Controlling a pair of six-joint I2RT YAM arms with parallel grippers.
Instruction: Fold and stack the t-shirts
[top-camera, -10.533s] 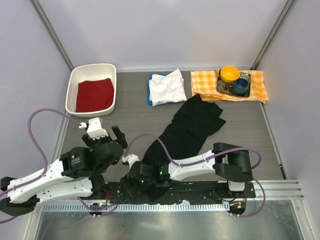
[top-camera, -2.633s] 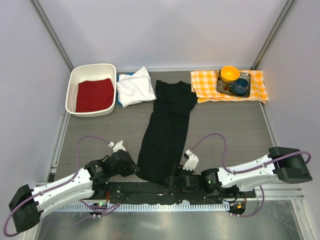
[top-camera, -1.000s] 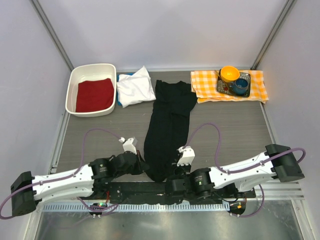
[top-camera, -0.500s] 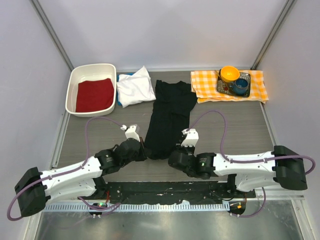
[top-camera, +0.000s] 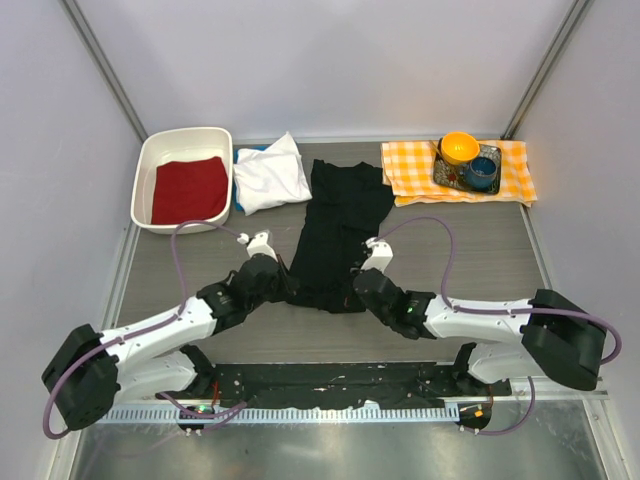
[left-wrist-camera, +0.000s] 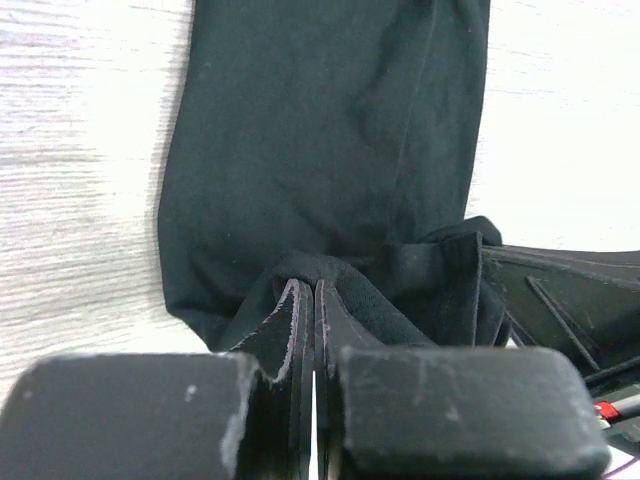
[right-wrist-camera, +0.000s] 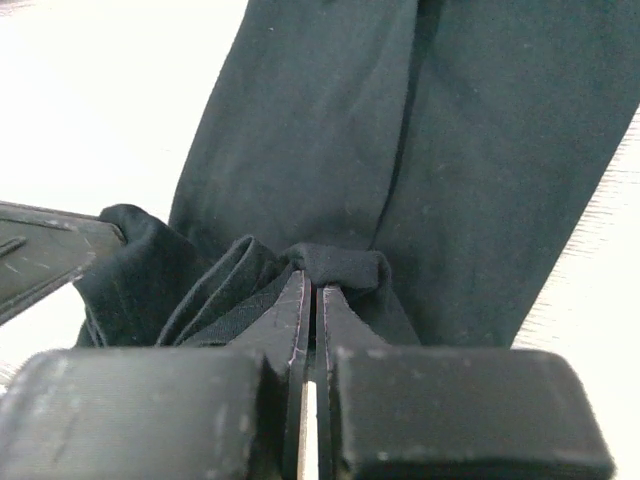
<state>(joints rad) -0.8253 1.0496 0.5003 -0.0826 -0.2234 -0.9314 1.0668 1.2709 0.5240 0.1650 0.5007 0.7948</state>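
The black t-shirt (top-camera: 338, 222) lies as a long folded strip down the middle of the table. Its near end is lifted and doubled back over the strip. My left gripper (top-camera: 290, 283) is shut on the left corner of that near hem (left-wrist-camera: 330, 270). On the right corner (right-wrist-camera: 335, 265) my right gripper (top-camera: 352, 284) is shut the same way. Both grippers hang over the near part of the strip, close together. A folded white t-shirt (top-camera: 269, 172) lies at the back, with a blue t-shirt (top-camera: 251, 151) just showing under it.
A white tub (top-camera: 146, 172) holding a red cloth (top-camera: 188, 189) stands at the back left. At the back right an orange-and-white checked cloth (top-camera: 410, 168) carries a small tray with an orange bowl (top-camera: 459, 147) and a blue cup (top-camera: 481, 172). Grey walls enclose the table.
Both grippers have carried the shirt's near hem away from the front edge toward the back, folding the strip over itself. The visible strip has grown shorter. The white shirt has moved left, toward the tub.
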